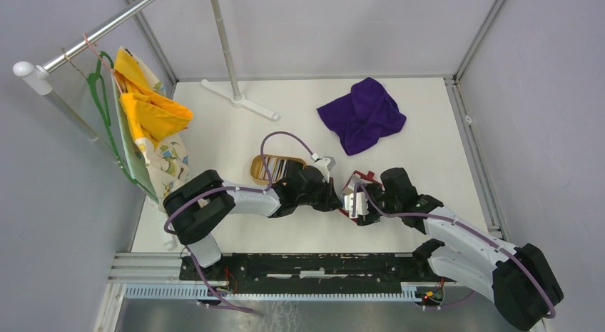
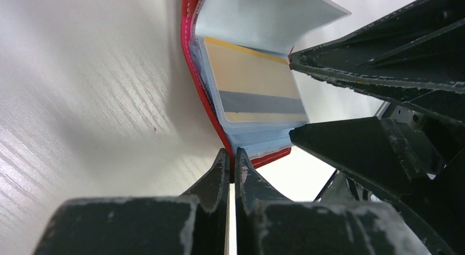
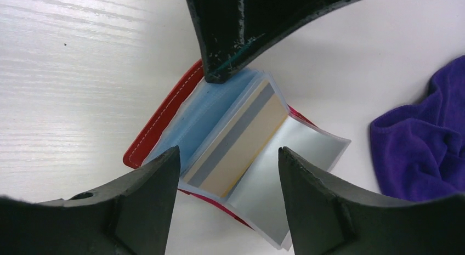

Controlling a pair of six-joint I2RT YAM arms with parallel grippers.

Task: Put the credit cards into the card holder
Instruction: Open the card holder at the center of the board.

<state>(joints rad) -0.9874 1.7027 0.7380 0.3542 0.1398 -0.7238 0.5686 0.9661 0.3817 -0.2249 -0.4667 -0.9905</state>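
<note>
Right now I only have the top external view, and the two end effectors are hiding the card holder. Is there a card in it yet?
Observer: Yes. The right wrist view shows a card, tan with a grey stripe, sitting inside the open card holder.
Operator: Is the left end effector actually gripping the holder, or just near it?
Observer: Gripping. In the left wrist view the left end effector is shut on the holder's red edge.
</note>
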